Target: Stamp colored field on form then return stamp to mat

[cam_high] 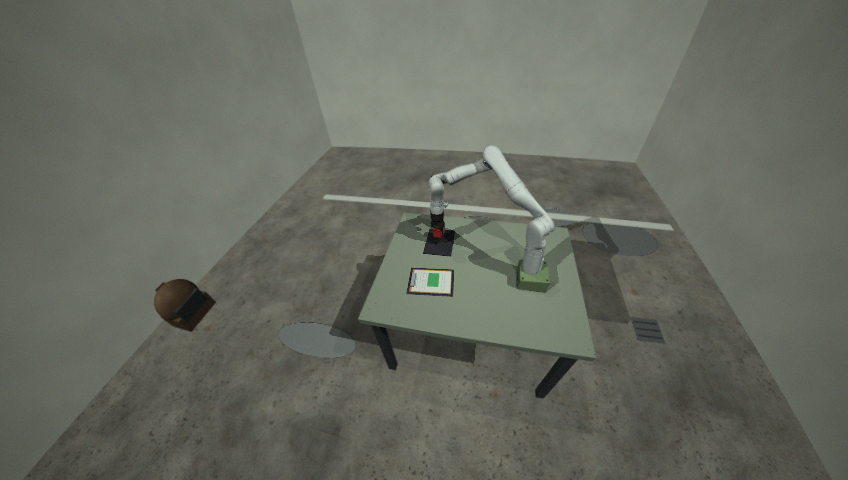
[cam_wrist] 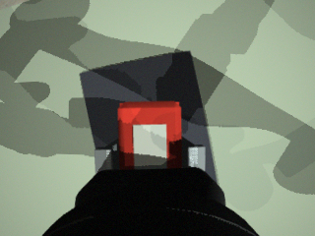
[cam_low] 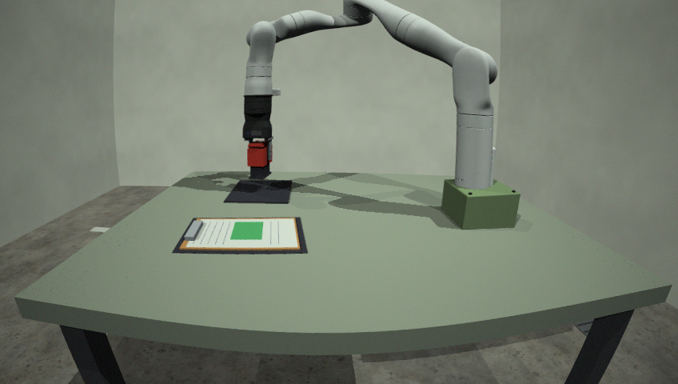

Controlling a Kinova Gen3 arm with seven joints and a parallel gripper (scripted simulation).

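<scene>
My gripper (cam_low: 259, 154) is shut on the red stamp (cam_low: 258, 155), which hangs upright just above the dark mat (cam_low: 259, 191) at the far left of the table. The stamp's dark base is close over the mat's back edge. In the wrist view the red stamp (cam_wrist: 150, 133) sits between my fingers, with the mat (cam_wrist: 141, 108) below it. In the top view the stamp (cam_high: 437, 233) is over the mat (cam_high: 439, 242). The form on its clipboard (cam_low: 241, 234) lies nearer the front, with a green field (cam_low: 246, 230) at its middle, also seen in the top view (cam_high: 433, 280).
The arm's green base block (cam_low: 480, 203) stands on the right side of the table. A clip (cam_low: 193, 230) is at the form's left end. A brown domed object (cam_high: 181, 303) sits on the floor far left.
</scene>
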